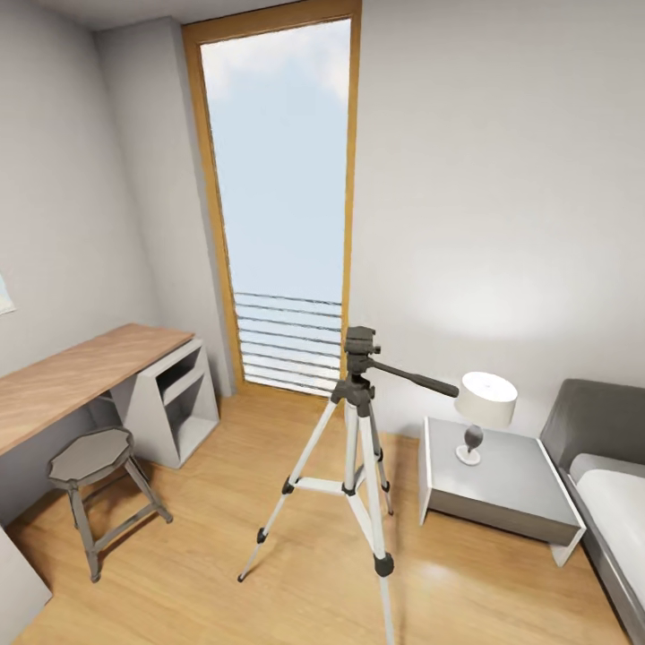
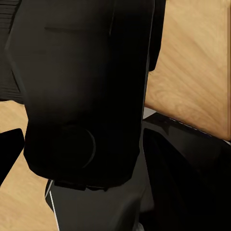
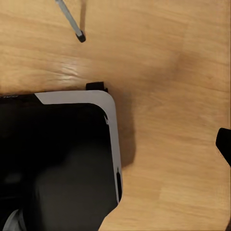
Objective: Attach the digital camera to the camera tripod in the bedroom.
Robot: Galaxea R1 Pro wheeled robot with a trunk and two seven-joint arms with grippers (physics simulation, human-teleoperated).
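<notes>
The camera tripod [image 1: 356, 448] stands on the wood floor [image 1: 197, 573] of the bedroom, in front of the tall window [image 1: 282, 197], with the desk [image 1: 81, 376] off to one side of it, the bedside table [image 1: 502, 488] with its lamp [image 1: 484, 412] on the other. Its head is bare, no digital camera is visible, and I cannot tell whether either hand is apart or together. Judging from the splayed legs, driving in carelessly could clip a foot and topple the tripod.

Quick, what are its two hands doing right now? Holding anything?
Left gripper: cannot be told; a big dark shape sits close before its camera.
Right gripper: cannot be told; one dark fingertip shows over bare wood floor.
</notes>
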